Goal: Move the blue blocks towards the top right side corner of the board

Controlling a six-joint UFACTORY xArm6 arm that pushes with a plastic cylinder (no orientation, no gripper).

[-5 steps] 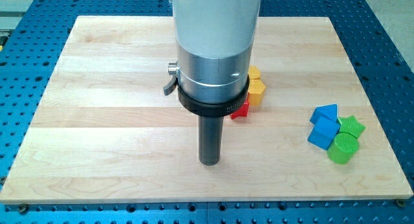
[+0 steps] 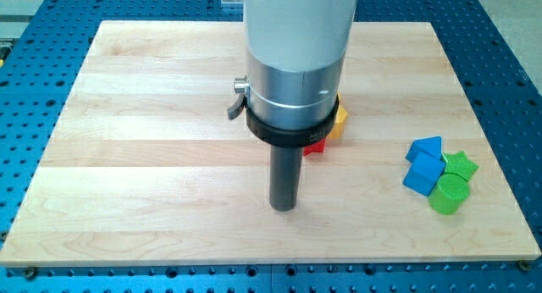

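Blue blocks (image 2: 423,165) sit well to the view's right of my bare tip (image 2: 284,208), untouched.

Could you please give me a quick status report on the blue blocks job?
My tip on bare board, well left of the blue blocks, no contact. Green blocks touching them on the right. Path to them unobstructed.

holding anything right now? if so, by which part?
Nothing held. My tip rests on bare wooden board, apart from the blue blocks at the view's right.

Two blue blocks (image 2: 424,163) lie touching, one above the other, near the view's right edge.
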